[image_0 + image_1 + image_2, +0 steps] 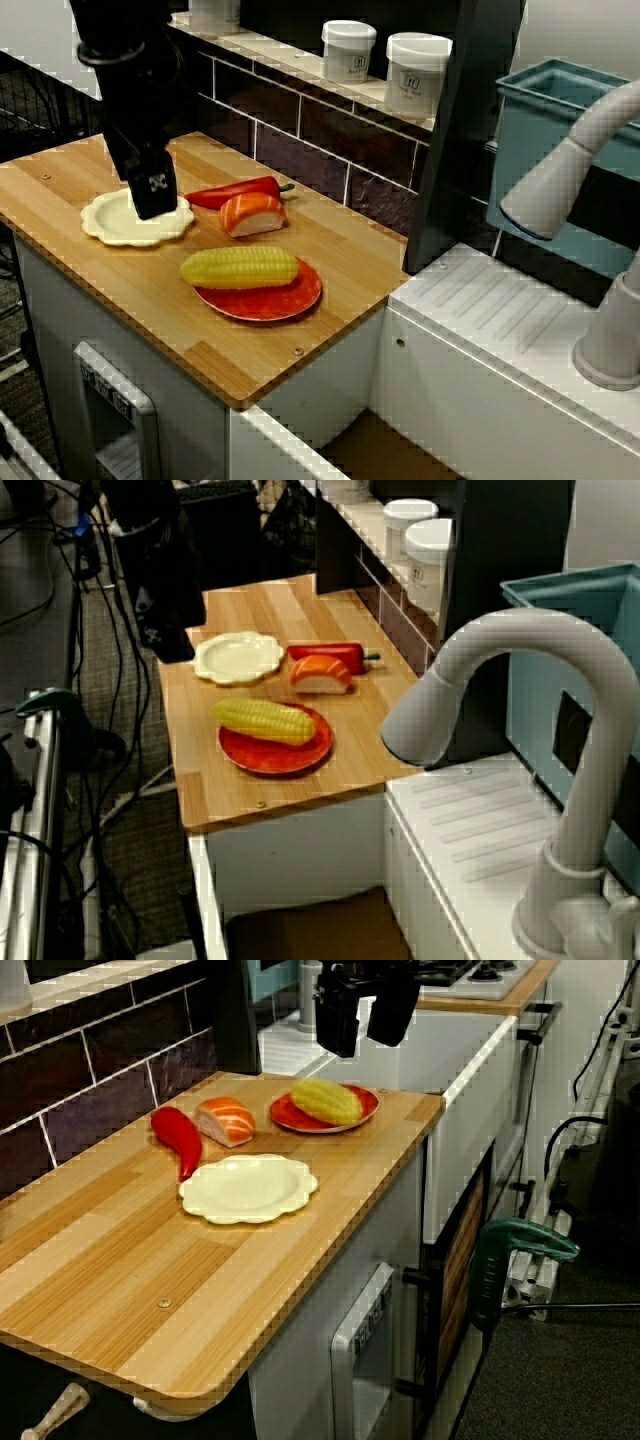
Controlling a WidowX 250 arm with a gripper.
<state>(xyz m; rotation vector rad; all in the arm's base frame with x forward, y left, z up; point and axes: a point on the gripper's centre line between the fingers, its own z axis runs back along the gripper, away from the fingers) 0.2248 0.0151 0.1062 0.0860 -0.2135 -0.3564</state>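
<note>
1. Plate [247,1188], cream and scalloped, lies flat on the counter [120,1260] beside the pepper [178,1136].
2. Gripper [362,1045] hovers off to one side of it, fingers apart, empty.
3. Probably light, stiff, slick; its thin rim seems the best hold.

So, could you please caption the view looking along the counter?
Black gripper hangs above a wooden counter bearing a cream plate, red pepper, salmon sushi and corn on a red plate.
</note>
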